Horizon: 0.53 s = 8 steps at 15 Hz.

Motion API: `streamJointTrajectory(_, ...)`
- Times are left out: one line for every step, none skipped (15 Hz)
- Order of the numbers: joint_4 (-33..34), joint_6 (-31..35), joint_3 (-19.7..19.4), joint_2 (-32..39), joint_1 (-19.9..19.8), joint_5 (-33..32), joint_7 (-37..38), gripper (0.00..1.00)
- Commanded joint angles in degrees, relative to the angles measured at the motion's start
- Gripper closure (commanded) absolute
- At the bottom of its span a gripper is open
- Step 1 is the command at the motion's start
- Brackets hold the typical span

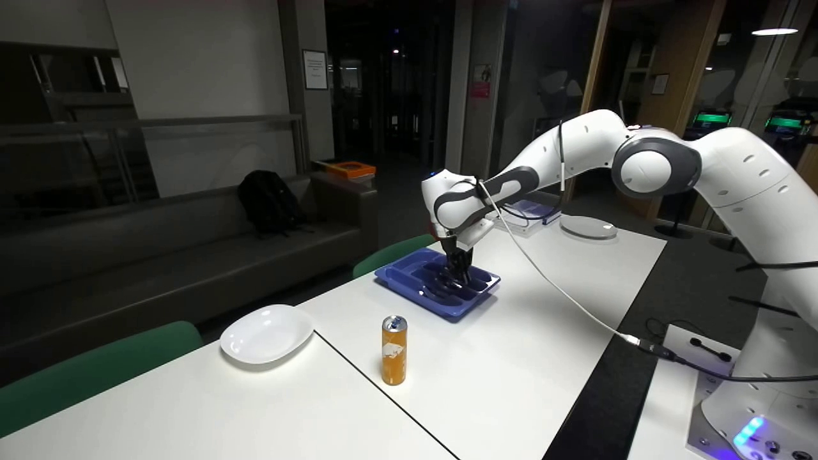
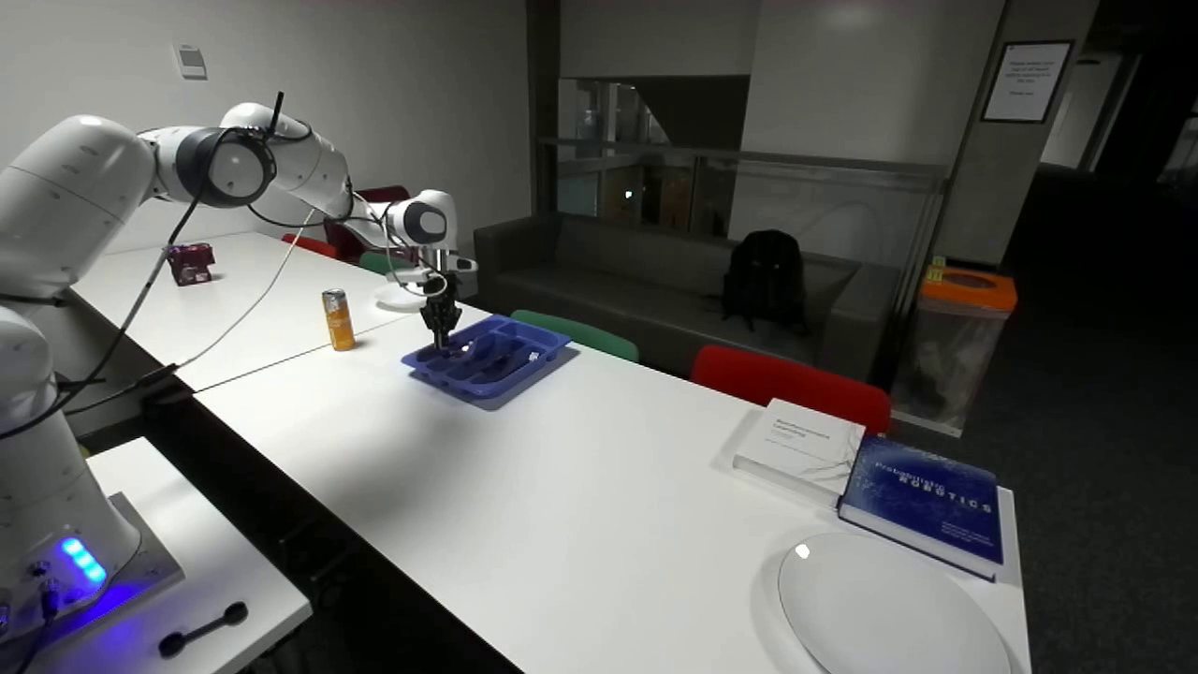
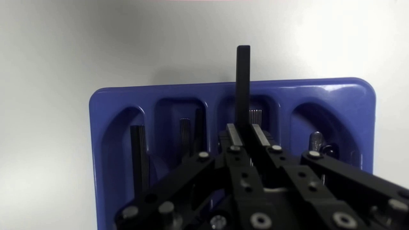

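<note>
The robot's hand (image 3: 247,134) stood narrow, gripping a black utensil handle (image 3: 243,80) at a compartment of a blue cutlery tray (image 3: 185,90) on a white counter (image 3: 48,95). With the handle's end jutting over the rim, a firm pinch and slow, straight lowering seemed likeliest to clear the dividers (image 3: 211,127).

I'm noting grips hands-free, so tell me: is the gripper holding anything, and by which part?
Yes: the gripper appears closed on a dark utensil, holding it by its straight handle; the other end is hidden.
</note>
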Motion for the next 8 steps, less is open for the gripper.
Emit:
streamJointTrajectory(4.18, -2.25, -0.07, 2.67, -0.34, -0.24, -0.85, 0.97)
streamJointTrajectory(4.69, -2.31, -0.06, 3.2, -0.4, -0.17, -0.96, 0.97)
streamJointTrajectory(5.24, -2.34, -0.07, 3.64, -0.41, -0.13, -0.96, 0.97)
streamJointTrajectory(5.71, -2.22, -0.03, 4.03, -0.42, -0.06, -0.98, 0.97)
streamJointTrajectory(6.13, -2.21, -0.06, 4.33, -0.38, -0.12, -0.97, 0.97)
streamJointTrajectory(6.6, -2.08, -0.03, 4.58, -0.33, -0.13, -1.03, 0.97)
streamJointTrajectory(6.99, -1.95, -0.05, 4.8, -0.25, -0.2, -1.05, 0.97)
streamJointTrajectory(7.35, -1.75, -0.01, 4.97, -0.25, -0.2, -1.2, 0.97)
